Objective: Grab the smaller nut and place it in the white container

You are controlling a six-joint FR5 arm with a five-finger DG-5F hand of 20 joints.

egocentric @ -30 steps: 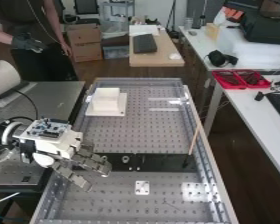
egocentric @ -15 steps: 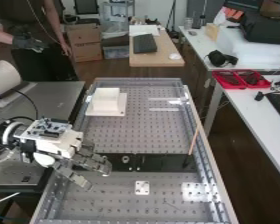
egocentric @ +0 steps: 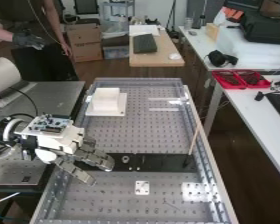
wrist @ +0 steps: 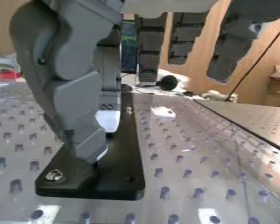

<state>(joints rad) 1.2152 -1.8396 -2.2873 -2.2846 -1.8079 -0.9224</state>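
Black bar (egocentric: 160,161) close to the fingers (egocentric: 96,159); small holed plate (egocentric: 142,183) near them; stick (egocentric: 194,140) farther off; red tray (egocentric: 230,87) and cardboard box (egocentric: 85,44) well apart.

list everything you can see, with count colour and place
white container: one, white, on a white base at the bench's far left
perforated bench: one, grey, in the middle
black strip: one, lying across the bench
ring-shaped metal piece: one, silvery, on the strip
small plate with holes: one, white, nearer than the strip
stick: one, light brown, by the right rail
divided tray: one, red, on the right-hand table
cardboard: at least one box, brown, on the floor behind
arm: one, white, at left
hand: one, white with dark grey fingers, over the bench's left edge
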